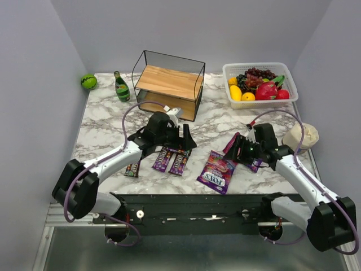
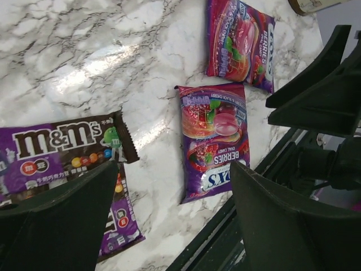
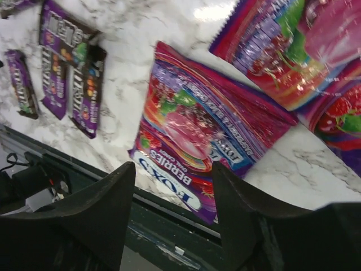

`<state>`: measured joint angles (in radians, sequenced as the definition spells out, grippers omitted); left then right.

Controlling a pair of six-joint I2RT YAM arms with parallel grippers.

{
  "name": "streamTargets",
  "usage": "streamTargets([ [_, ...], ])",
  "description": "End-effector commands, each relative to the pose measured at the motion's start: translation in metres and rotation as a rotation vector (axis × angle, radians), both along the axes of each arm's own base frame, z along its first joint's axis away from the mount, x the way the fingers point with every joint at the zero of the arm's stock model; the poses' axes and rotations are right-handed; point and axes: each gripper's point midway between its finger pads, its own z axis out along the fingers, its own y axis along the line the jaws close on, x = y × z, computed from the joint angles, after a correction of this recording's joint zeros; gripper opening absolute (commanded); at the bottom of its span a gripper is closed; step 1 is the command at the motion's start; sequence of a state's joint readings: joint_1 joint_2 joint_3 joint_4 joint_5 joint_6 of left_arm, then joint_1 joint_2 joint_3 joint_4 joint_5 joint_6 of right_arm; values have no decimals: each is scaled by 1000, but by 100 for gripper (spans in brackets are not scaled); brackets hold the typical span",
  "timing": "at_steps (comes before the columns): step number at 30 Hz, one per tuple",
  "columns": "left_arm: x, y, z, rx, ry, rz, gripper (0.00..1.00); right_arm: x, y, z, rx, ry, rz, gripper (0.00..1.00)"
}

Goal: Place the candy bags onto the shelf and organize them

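Nothing had been placed. Both boards of the shelf [image 1: 169, 83] lay bare at the far side of the table [image 1: 107, 124]. Every candy bag I could see lay flat on the table top near its front edge, well apart from the shelf, so I judged the whole task still to be done. Your left gripper [image 2: 175, 175] stood wide open and empty above the M&M's packets [image 2: 62, 148]. Your right gripper [image 3: 174, 175] also had its jaws apart and gripped nothing. It hung close over the nearest FOX'S bag [image 3: 197, 127], with the other two FOX'S bags [image 2: 240, 42] just beside that one. Only the top view showed the shelf, but there the right gripper covered most of the other two bags and the jaw gaps read poorly. The wrist views showed those gaps plainly, and the left wrist view showed two of the three FOX'S bags. You could count three packets from above, and at least four in the right wrist view.
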<state>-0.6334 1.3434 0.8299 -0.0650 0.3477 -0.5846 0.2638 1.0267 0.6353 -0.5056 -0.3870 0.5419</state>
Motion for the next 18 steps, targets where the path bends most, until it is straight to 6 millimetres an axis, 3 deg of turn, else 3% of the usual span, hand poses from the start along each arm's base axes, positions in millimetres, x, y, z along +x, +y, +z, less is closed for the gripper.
streamTargets([
  [1, -2, -32, 1, -58, -10, -68, 87, -20, -14, -34, -69, 122, -71, 63],
  [5, -9, -49, -23, -17, 44, -113, 80, -33, -23, -52, -107, 178, -109, 62],
  [9, -8, -51, -31, 16, 56, -108, 76, -40, -29, -62, -139, 211, -119, 58],
  [12, -3, -47, -27, 34, 28, -84, 76, -48, -30, -66, -146, 244, -117, 48],
  [15, -1, -37, -29, 84, 17, -55, 76, -57, -44, -76, -222, 296, -153, 31],
  [18, 0, -32, -28, 104, 2, -41, 77, -61, -50, -86, -268, 339, -153, 28],
])
